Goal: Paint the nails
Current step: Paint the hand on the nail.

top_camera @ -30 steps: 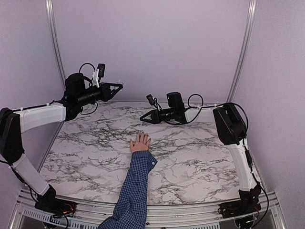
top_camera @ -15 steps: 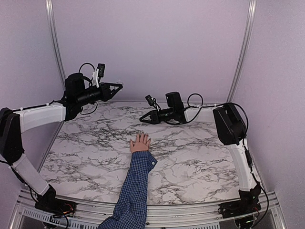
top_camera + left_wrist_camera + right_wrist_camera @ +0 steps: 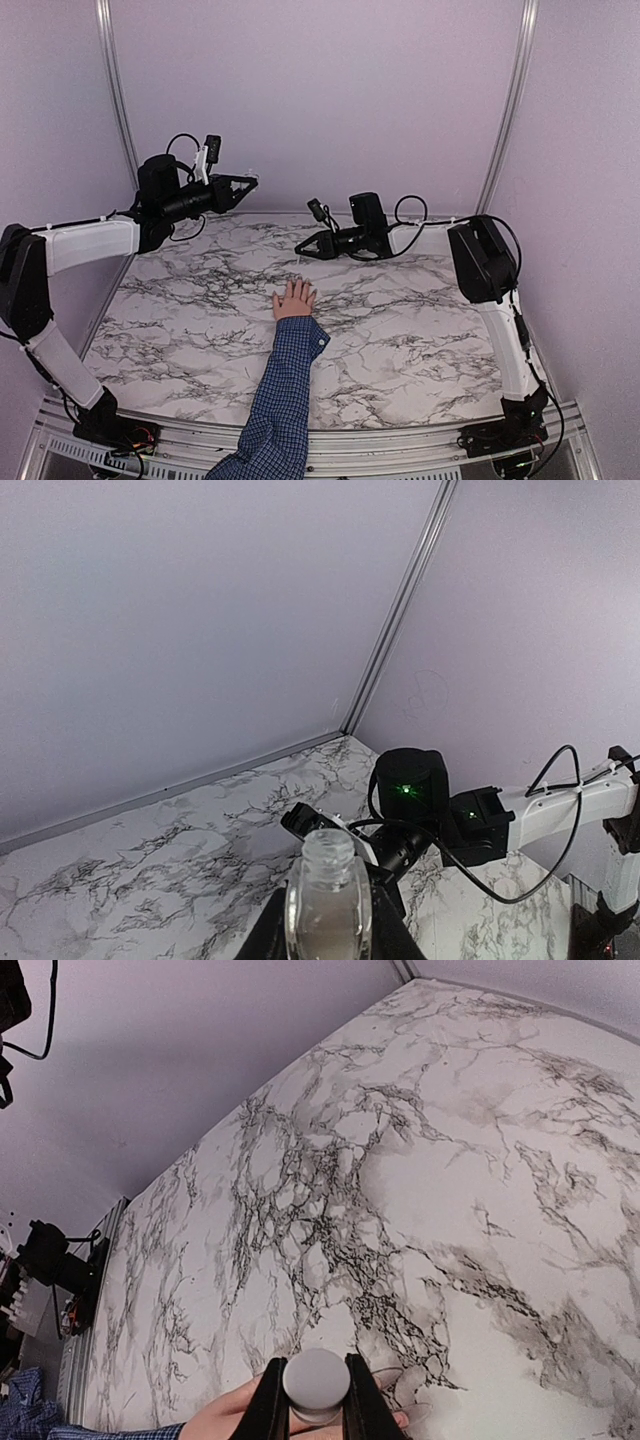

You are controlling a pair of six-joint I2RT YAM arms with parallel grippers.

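Both jaws full above the marble bench (image 3: 420, 330).
Clear bottle (image 3: 328, 910) in the left jaws; white cap (image 3: 316, 1382) pinched in the right jaws, twelve o'clock of the hand (image 3: 294, 300).

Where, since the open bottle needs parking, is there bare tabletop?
Bare marble between sleeve and left arm, and between sleeve and right arm. Crowded at the back middle, where the right pincer hangs by the hand.

The table (image 3: 430, 340) is white marble veined in grey and black, under pale lilac walls (image 3: 320, 100). The sleeve (image 3: 285, 390) is blue check. The left arm (image 3: 90, 245) and right arm (image 3: 505, 350) are black and white.
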